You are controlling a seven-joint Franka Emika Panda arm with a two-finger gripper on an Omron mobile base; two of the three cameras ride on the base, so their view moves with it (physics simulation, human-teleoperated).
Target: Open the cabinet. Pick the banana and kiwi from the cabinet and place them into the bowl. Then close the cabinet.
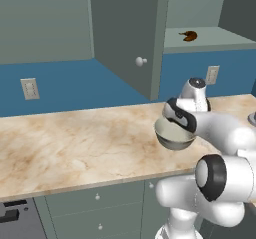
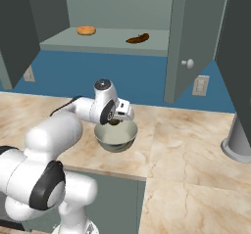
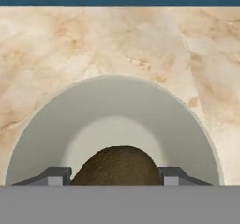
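Kiwi (image 3: pixel 116 166) between tool (image 3: pixel 112 176) fingers, long axis crosswise.

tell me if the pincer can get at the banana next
Probably not yet: the pincer is shut on the kiwi over the bowl. The door is open, so the banana lies unblocked.

Kiwi's (image 3: pixel 117 167) lower half cut off at hand view's bottom; bowl's (image 3: pixel 112 120) near rim too.
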